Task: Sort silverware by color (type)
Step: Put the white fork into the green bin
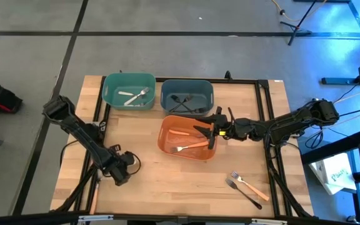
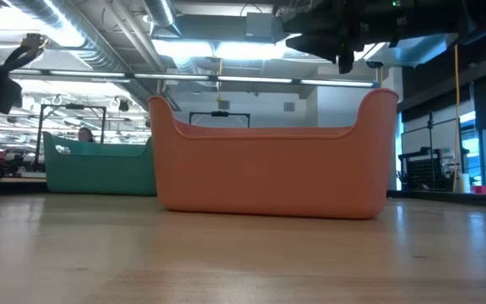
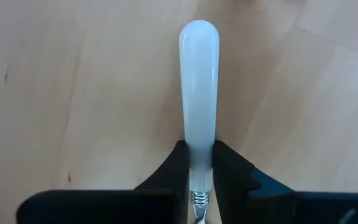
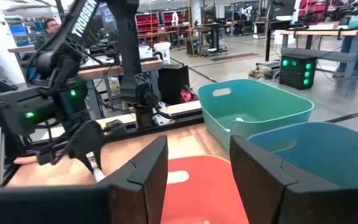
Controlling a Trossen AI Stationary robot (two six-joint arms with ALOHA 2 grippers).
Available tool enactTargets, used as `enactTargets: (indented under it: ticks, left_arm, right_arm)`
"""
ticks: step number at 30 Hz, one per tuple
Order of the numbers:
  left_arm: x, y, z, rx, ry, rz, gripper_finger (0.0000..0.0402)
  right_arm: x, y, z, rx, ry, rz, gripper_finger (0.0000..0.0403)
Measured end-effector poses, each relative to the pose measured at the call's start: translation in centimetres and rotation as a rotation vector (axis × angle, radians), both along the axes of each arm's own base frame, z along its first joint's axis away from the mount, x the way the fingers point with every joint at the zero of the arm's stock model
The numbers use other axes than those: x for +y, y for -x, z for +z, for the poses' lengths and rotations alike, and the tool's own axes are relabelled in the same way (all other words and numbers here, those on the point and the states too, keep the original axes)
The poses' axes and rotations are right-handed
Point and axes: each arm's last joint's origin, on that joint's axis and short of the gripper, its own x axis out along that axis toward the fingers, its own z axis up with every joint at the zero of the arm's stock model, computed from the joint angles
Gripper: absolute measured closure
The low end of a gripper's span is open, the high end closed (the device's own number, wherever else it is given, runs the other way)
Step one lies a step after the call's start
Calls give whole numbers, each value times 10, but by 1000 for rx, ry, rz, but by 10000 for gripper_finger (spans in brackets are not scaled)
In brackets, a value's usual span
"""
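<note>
Your left gripper (image 3: 201, 180), at the table's seven o'clock, clamps a white smooth-handled plastic utensil (image 3: 198, 93); carry it toward the teal rectangular plastic bin (image 1: 112, 84) at eleven. Your right gripper (image 1: 215, 130) hangs open over the orange bin (image 1: 165, 145).

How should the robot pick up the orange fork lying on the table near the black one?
Grip the orange-handled fork by its handle, coming straight down from above, since it lies flat on the table. Close across the narrow handle towards its free end, because its tines lie close to the black fork. The right tool is nearest.
</note>
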Motion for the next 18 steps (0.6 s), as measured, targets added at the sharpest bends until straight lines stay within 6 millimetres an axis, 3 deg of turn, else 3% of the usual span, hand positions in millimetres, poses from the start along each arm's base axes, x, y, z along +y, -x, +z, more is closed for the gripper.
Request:
enactTargets:
  ticks: [11, 18]
  left_arm:
    - [-7, -21, 25, -67, 2, -102, 381]
    - [-5, -24, 29, -68, -18, -143, 398]
  right_arm:
    - [0, 0, -1, 11, 26, 3, 242]
    - [0, 0, 0, 8, 21, 4, 242]
